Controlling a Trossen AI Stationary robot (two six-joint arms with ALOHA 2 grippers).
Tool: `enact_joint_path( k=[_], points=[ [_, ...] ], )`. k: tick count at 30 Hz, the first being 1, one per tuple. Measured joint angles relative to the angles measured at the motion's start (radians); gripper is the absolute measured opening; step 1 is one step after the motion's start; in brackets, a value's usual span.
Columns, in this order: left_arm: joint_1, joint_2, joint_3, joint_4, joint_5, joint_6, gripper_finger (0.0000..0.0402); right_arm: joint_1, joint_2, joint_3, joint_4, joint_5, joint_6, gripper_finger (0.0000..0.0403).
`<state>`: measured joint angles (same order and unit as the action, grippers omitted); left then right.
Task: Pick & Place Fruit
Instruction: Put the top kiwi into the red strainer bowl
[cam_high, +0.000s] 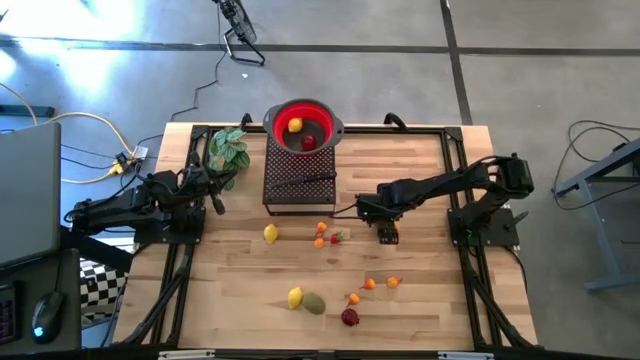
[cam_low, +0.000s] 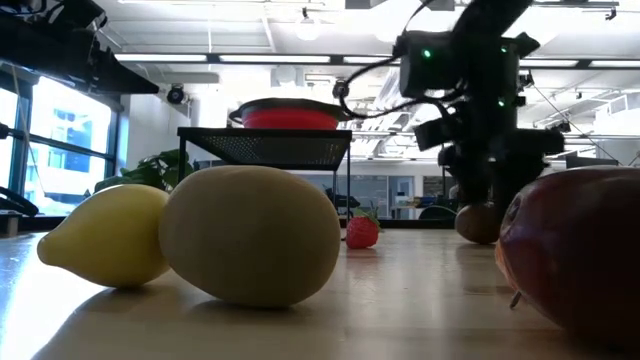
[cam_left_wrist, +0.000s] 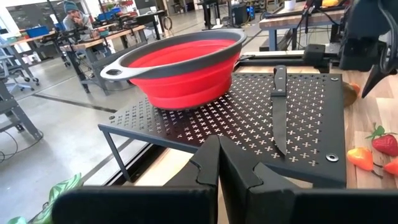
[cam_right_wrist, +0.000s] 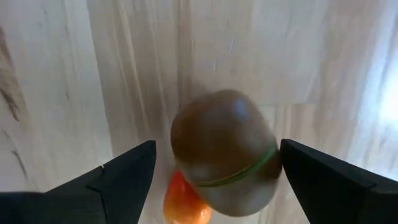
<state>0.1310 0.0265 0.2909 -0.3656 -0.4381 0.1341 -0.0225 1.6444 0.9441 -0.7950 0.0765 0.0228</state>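
A brown kiwi (cam_right_wrist: 231, 163) lies on the wooden table (cam_high: 430, 300), with a small orange fruit (cam_right_wrist: 184, 200) right beside it. My right gripper (cam_right_wrist: 217, 146) points down over the kiwi, open, one finger on each side and clear of it; in the high view the gripper (cam_high: 388, 234) hides the kiwi. Lemons (cam_high: 270, 233) (cam_high: 294, 297), an olive-green fruit (cam_high: 314, 304), a dark red one (cam_high: 349, 317) and small orange ones (cam_high: 369, 284) lie scattered on the table. My left gripper (cam_high: 215, 200) waits shut at the left.
A red bowl (cam_high: 302, 125) holding two fruits stands on a black perforated stand (cam_high: 298, 175), next to a black-handled knife (cam_left_wrist: 279, 106). A green leafy plant (cam_high: 228, 150) lies at the far left. A strawberry (cam_high: 336, 237) and orange fruits (cam_high: 321, 228) lie left of my right gripper.
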Motion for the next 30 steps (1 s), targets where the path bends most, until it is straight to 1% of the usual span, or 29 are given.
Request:
enact_joint_path(
  k=[4, 15, 18, 26, 30],
  points=[
    [0.000, 0.000, 0.000, 0.004, 0.000, 0.000, 0.0000, 0.000, 0.000, -0.029, 0.024, 0.001, 0.009, 0.0334],
    [0.000, 0.000, 0.000, 0.005, 0.000, -0.008, 0.0000, 0.000, 0.000, -0.029, 0.061, 0.002, 0.010, 0.0332],
    [0.000, 0.000, 0.000, 0.005, 0.000, -0.008, 0.0000, 0.000, 0.000, -0.029, 0.072, 0.001, 0.016, 0.0318],
    [0.000, 0.000, 0.000, 0.004, 0.000, -0.009, 0.0000, 0.000, 0.000, -0.029, 0.075, -0.008, 0.121, 0.0253],
    [0.000, 0.000, 0.000, 0.004, 0.000, -0.009, 0.0000, 0.000, 0.000, -0.029, 0.075, -0.010, 0.153, 0.0240]
  ],
)
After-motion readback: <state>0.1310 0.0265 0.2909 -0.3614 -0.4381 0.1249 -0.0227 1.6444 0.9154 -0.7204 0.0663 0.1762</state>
